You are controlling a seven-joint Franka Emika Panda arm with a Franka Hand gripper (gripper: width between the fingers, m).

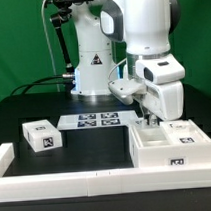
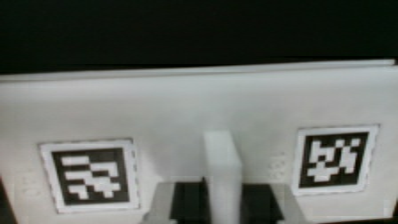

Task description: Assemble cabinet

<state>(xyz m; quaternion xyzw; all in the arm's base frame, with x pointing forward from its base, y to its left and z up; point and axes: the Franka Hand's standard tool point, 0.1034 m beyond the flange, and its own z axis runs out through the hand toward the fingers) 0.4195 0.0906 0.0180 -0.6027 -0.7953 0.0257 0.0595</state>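
Observation:
The cabinet's large white box (image 1: 168,147) stands open-topped at the exterior view's right, with a tag on its front. My gripper (image 1: 146,113) is down at the box's far left corner. In the wrist view a white panel (image 2: 196,110) with two square tags fills the lower two thirds of the picture. A thin upright white wall (image 2: 219,170) runs between my fingers (image 2: 157,203). Dark finger pads show on both sides of the wall, and my gripper (image 2: 217,206) is closed on it. A smaller white tagged block (image 1: 42,136) lies at the exterior view's left.
The marker board (image 1: 98,120) lies flat in front of the robot's base. A long white rail (image 1: 87,180) runs along the front edge, with a white piece (image 1: 4,157) at the far left. A black cable hangs behind the arm.

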